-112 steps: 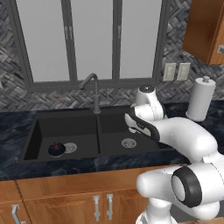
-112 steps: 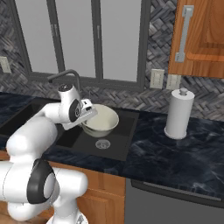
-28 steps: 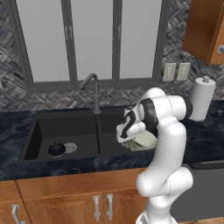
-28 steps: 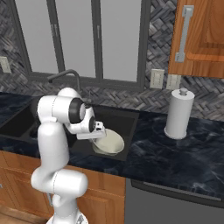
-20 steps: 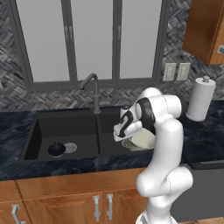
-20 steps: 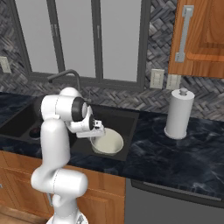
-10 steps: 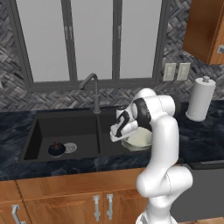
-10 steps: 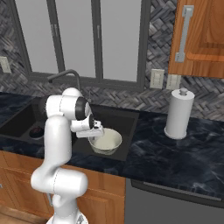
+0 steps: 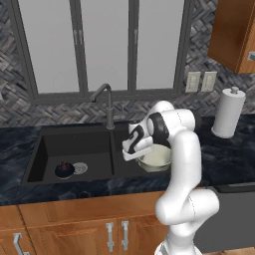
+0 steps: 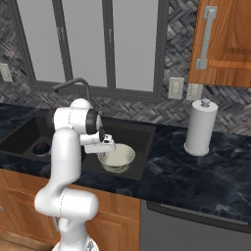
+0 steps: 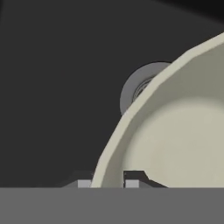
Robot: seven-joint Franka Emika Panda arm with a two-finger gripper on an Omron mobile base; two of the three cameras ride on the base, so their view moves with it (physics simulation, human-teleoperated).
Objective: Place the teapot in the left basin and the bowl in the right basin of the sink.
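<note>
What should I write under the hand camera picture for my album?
End effector straddling the cream bowl's rim, above the black right basin and its silver drain.

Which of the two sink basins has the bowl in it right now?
The right basin, the compartment right of the divider below the faucet; the cream bowl is in it at the gripper. The left basin holds the dark teapot.

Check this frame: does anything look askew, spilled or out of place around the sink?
Nothing stands out. The teapot sits upright in the left basin beside its drain. The bowl is upright in the right basin, its rim between the tips of the gripper. Nothing spilled.
</note>
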